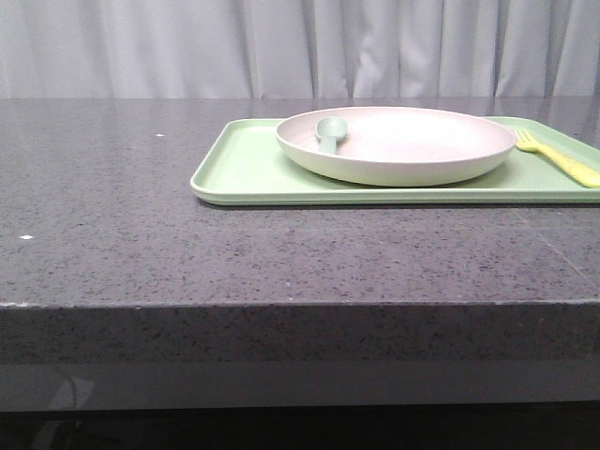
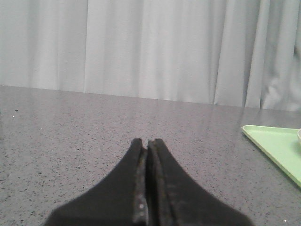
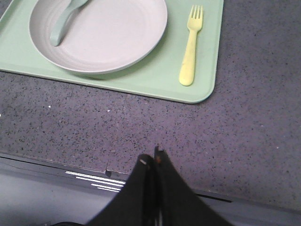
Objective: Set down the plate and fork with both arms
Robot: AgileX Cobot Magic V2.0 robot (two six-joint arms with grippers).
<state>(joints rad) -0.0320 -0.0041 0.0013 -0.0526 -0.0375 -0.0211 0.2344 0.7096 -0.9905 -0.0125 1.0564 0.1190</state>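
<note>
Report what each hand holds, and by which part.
Nothing. The left hand and right hand are both shut and empty.

left gripper (image 2: 147, 141) jaws closed, right gripper (image 3: 152, 155) likewise

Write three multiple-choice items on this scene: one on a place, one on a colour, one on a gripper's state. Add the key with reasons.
1. Where does the fork lie?
A. in the plate
B. on the tray beside the plate
C. on the bare table

2. What colour is the spoon in the plate?
A. yellow
B. red
C. pale grey-green

3. How is the right gripper?
A. shut, empty
B. open
C. shut on the fork

Key: B, it rests on the green tray; C, matches the right wrist view; A, its fingers meet with nothing between.
</note>
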